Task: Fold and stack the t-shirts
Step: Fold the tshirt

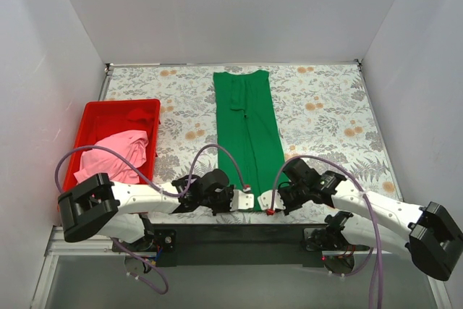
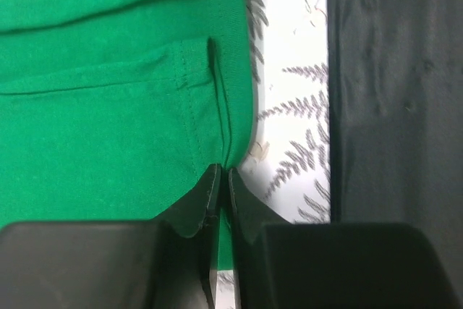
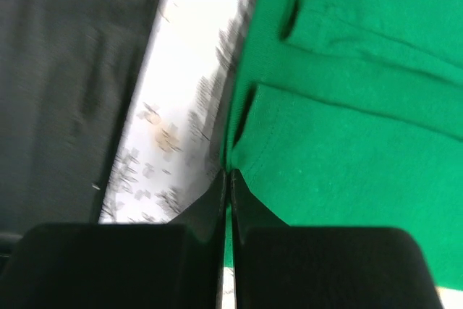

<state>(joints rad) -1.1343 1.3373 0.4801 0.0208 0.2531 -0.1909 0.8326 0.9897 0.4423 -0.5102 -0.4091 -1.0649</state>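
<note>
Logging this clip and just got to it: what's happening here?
Both arms are on the green t-shirt, which lies folded into a long narrow strip on the table. The left pincer and right pincer are each shut on a corner of its near end. The pink t-shirt sits crumpled in the red tray, not yet folded.

Reads as a robotics lab cell. Walled by plain white panels [image 1: 217, 5] behind, left and right of the table [image 1: 325, 99]. Fitted with black mounting plate [image 1: 239, 240] and metal rail [image 1: 48, 258] along table's near edge, two cabled robot arms [image 1: 376, 208] bolted there.
</note>
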